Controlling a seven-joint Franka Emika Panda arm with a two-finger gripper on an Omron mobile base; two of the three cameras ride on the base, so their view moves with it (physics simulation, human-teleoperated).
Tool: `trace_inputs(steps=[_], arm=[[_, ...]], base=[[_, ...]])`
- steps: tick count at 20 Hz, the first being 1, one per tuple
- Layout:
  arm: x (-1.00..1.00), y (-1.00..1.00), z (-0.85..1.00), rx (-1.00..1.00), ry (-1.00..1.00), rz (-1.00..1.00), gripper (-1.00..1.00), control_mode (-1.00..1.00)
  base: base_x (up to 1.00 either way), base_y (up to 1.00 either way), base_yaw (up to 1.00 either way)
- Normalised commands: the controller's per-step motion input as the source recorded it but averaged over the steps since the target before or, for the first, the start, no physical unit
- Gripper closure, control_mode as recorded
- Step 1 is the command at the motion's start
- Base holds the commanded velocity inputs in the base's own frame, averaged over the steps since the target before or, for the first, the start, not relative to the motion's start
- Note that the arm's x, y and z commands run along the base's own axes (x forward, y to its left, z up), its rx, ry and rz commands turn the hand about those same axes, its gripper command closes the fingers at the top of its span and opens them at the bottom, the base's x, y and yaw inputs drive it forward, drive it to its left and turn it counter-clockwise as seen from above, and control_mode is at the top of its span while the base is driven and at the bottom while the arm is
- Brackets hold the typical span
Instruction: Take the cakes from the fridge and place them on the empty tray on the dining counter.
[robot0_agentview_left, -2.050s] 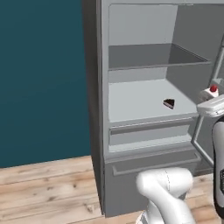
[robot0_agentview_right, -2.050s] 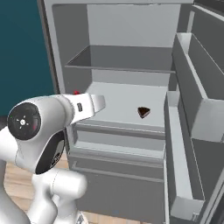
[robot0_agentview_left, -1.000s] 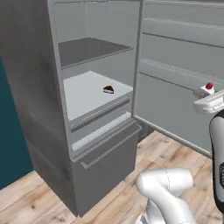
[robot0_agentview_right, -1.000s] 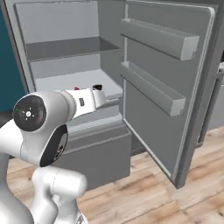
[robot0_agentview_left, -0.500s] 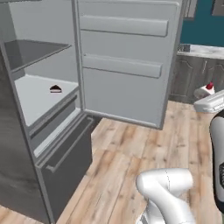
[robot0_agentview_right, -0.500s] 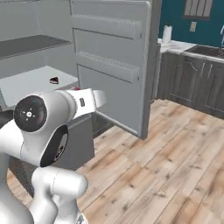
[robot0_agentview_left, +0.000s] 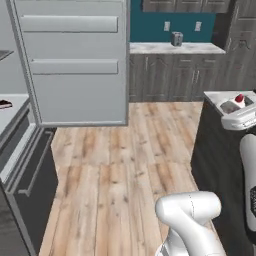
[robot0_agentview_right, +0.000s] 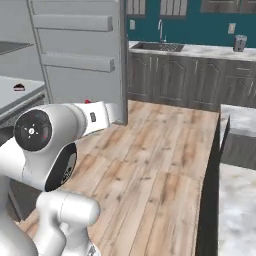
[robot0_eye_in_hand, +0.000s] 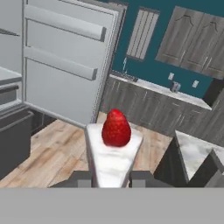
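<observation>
My gripper (robot0_eye_in_hand: 111, 178) is shut on the white cake slice (robot0_eye_in_hand: 114, 146) with the red strawberry top, held upright between both fingers. From the left base the same slice (robot0_agentview_left: 239, 98) rides in the gripper (robot0_agentview_left: 236, 106) over the floor, short of the dining counter (robot0_agentview_left: 218, 96). Its red top (robot0_agentview_right: 89, 102) peeks over the hand in the right base view. The dark chocolate wedge (robot0_agentview_left: 4, 104) lies on a pale shelf of the open fridge (robot0_agentview_left: 12, 145) at far left, also visible as a small wedge (robot0_agentview_right: 19, 87). The blue tray is out of view.
The fridge door (robot0_agentview_left: 75, 65) stands wide open, its inner racks facing me. Wooden floor (robot0_agentview_left: 125, 165) spreads between fridge and counter. Dark cabinets with a marble top, a sink (robot0_agentview_right: 157, 46) and a small appliance (robot0_agentview_left: 176, 39) line the back wall. The counter's dark base (robot0_agentview_left: 215, 155) stands right.
The whole picture has swung from the fridge interior to the floor and counter, so the base has turned. The white cake stays in the gripper; the chocolate wedge stays on its shelf.
</observation>
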Motion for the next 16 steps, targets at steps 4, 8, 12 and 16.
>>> trace_inputs(steps=[4, 8, 12, 16], arm=[[0.0, 0.0, 0.0, 0.0, 0.0, 0.0, 1.0, 1.0], [0.0, 0.0, 0.0, 0.0, 0.0, 0.0, 1.0, 1.0], [0.0, 0.0, 0.0, 0.0, 0.0, 0.0, 1.0, 1.0], [0.0, 0.0, 0.0, 0.0, 0.0, 0.0, 1.0, 1.0]], base=[[-0.69, 0.39, -0.65], [-0.67, 0.4, -0.63], [-0.42, 0.5, -0.59], [-0.06, 0.59, -0.52]])
